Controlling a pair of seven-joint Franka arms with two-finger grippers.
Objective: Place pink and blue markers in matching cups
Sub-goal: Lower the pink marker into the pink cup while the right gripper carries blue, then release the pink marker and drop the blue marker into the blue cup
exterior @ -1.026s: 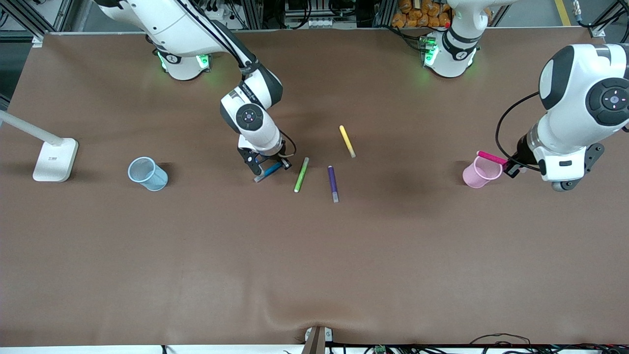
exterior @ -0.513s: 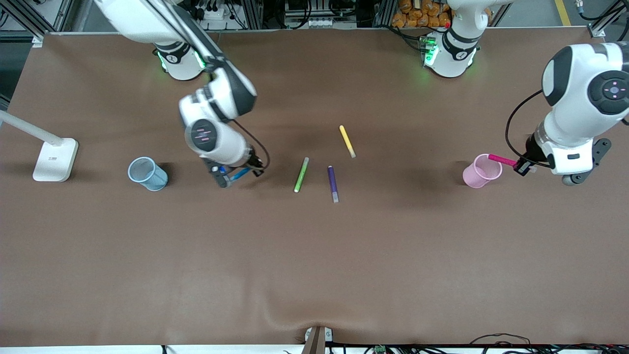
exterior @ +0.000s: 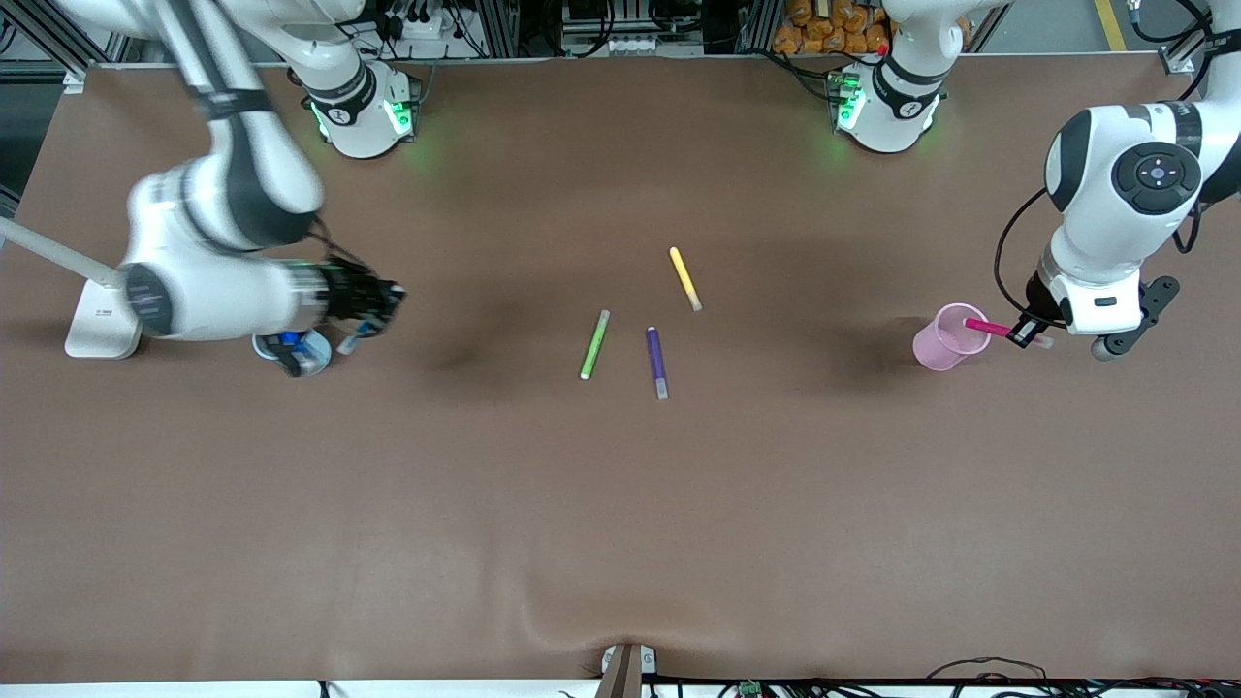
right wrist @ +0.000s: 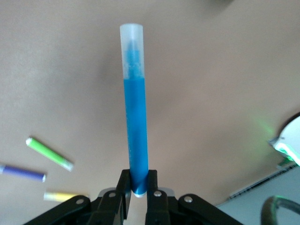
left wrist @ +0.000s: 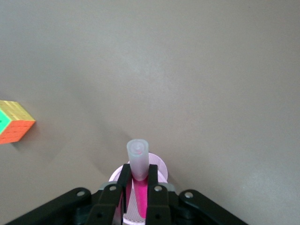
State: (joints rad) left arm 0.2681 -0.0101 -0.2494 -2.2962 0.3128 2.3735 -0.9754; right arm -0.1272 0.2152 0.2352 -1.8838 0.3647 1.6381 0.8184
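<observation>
Left gripper (exterior: 1026, 332): we see it just beside the pink cup (exterior: 945, 342), toward the left arm's end of the table, its fingers (left wrist: 158, 199) clamped on the pink marker (exterior: 989, 328).
Pink marker: we read its long axis as nearly level in the front view, one end reaching over the pink cup's rim, the other end at the gripper; in the left wrist view its pale grey cap (left wrist: 138, 159) points away from the gripper, with the cup's mouth below it.
Pink cup: upright on the brown table (exterior: 620, 504), toward the left arm's end, well apart from the loose markers.
Right gripper (exterior: 320, 349): we place it high over the table, still short of the blue cup (exterior: 308, 361), fingers (right wrist: 153, 199) pinching one end of the blue marker (right wrist: 135, 108).
Blue marker: in the right wrist view we see its long axis run straight out from the fingers, clear cap (right wrist: 131, 49) at the free end; in the front view only small blue parts show by the cup.
Blue cup: toward the right arm's end of the table, beside the white lamp base (exterior: 97, 325), mostly hidden by the arm.
Loose markers: green marker (exterior: 594, 344), purple marker (exterior: 656, 362) and yellow marker (exterior: 684, 277) lie flat between the two cups.
Puzzle cube (left wrist: 14, 122): visible in the left wrist view only, well apart from the pink cup.
</observation>
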